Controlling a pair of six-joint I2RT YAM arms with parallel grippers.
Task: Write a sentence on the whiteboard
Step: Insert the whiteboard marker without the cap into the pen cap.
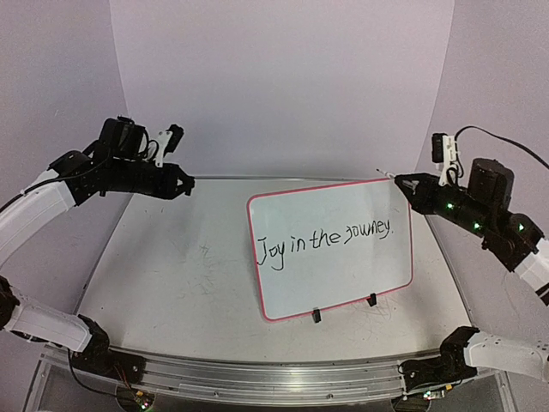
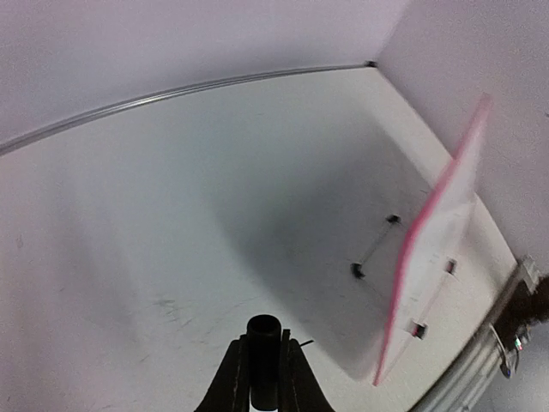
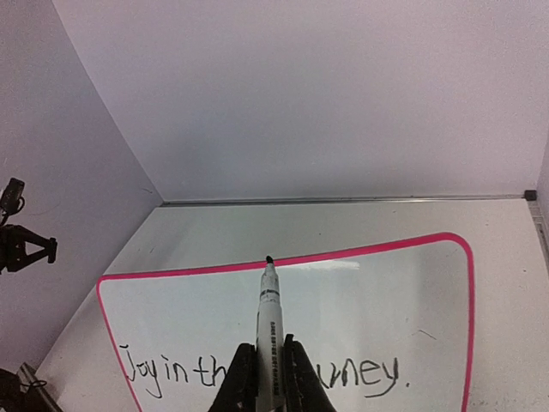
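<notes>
We see the whiteboard (image 1: 330,249) standing propped on its near edge, right of centre on the table (image 1: 171,283), with "Joy in the journey." written across it. Our right gripper (image 1: 401,181) is clenched on the marker (image 3: 268,313), its tip by the board's top right corner. Over on the left, well apart from the board, the left gripper (image 1: 185,183) hangs above the table, clamped on a small black cylinder (image 2: 263,339).
</notes>
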